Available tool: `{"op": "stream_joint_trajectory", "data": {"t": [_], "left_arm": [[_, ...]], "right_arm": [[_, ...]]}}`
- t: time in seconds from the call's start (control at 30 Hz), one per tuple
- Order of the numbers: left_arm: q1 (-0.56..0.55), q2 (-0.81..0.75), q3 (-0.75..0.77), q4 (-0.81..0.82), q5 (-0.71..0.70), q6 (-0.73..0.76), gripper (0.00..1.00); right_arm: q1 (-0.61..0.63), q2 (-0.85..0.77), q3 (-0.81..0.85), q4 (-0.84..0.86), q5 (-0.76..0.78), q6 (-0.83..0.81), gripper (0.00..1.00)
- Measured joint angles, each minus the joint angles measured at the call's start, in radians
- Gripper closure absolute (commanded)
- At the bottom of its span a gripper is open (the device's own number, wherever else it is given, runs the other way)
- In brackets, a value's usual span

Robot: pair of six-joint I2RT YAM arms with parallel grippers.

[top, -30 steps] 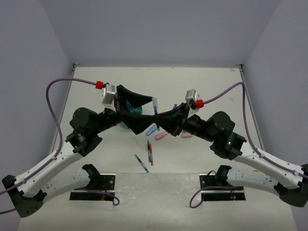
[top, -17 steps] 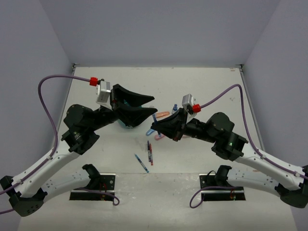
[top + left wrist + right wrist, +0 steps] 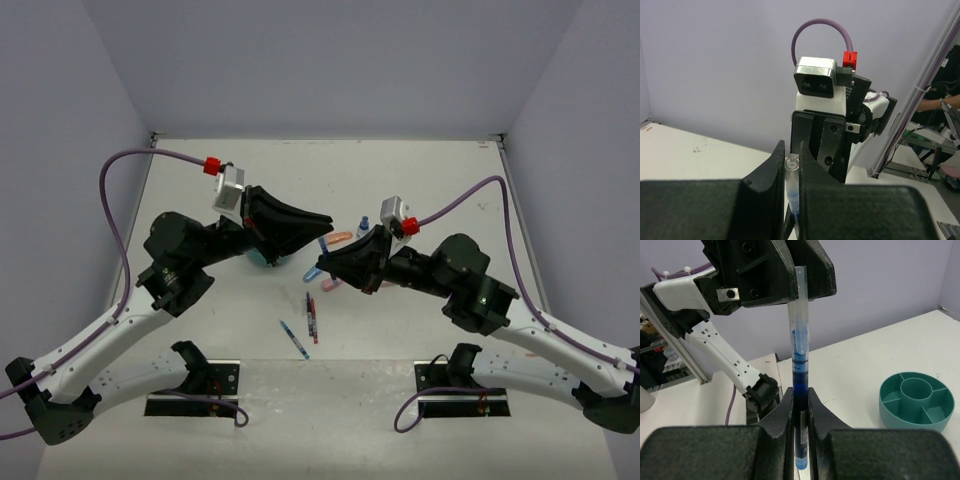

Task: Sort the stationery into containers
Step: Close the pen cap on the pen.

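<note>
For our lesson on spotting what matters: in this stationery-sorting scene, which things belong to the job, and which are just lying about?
Job: blue pen, held by left gripper and right gripper; organizer; loose pens; orange marker; bottle.
Lying about: purple cable; base plate.

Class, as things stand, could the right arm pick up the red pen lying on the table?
Probably not yet: the right claw is shut on a blue pen that the left claw also grips. Nothing covers the red pen itself.
</note>
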Motion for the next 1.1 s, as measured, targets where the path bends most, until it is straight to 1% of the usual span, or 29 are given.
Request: {"op": "stream_joint_trajectory", "data": {"t": [0.13,0.27,0.37,0.53,0.6,0.73,0.83,0.87,0.9,0.93,1.0,1.03,1.1], "left_arm": [[0.003,0.012,-0.032,0.063,-0.013,-0.051,1.0],[0.004,0.028,-0.077,0.15,-0.07,-0.106,1.0],[-0.014,0.034,-0.107,0.214,-0.142,-0.122,1.0],[-0.093,0.04,-0.123,0.286,-0.299,-0.098,1.0],[-0.114,0.035,-0.132,0.302,-0.348,-0.09,1.0],[-0.13,0.009,-0.164,0.302,-0.403,-0.084,1.0],[-0.14,-0.014,-0.16,0.227,-0.431,-0.067,1.0],[-0.144,-0.023,-0.148,0.179,-0.44,-0.058,0.98],[-0.15,-0.028,-0.127,0.121,-0.445,-0.048,0.9],[-0.157,-0.031,-0.102,0.06,-0.448,-0.032,0.8],[-0.168,-0.029,-0.059,-0.027,-0.449,-0.016,0.54],[-0.173,-0.029,-0.038,-0.073,-0.446,-0.009,0.47],[-0.182,-0.032,-0.007,-0.15,-0.435,0.008,0.42]], "right_arm": [[0.004,0.007,0.019,-0.019,0.03,0.0,1.0],[0.003,0.044,0.081,-0.089,0.059,-0.011,1.0],[-0.009,0.089,0.151,-0.154,0.066,-0.018,1.0],[-0.036,0.165,0.286,-0.258,0.0,-0.014,1.0],[-0.053,0.179,0.321,-0.288,-0.033,-0.007,1.0],[-0.08,0.181,0.323,-0.319,-0.091,0.005,1.0],[-0.094,0.171,0.267,-0.273,-0.133,0.008,1.0],[-0.098,0.16,0.233,-0.238,-0.149,0.011,1.0],[-0.104,0.145,0.193,-0.199,-0.166,0.015,1.0],[-0.11,0.129,0.159,-0.162,-0.18,0.021,1.0],[-0.12,0.095,0.101,-0.098,-0.197,0.031,1.0],[-0.125,0.078,0.078,-0.073,-0.202,0.033,1.0],[-0.135,0.049,0.055,-0.019,-0.21,0.034,1.0]]}}
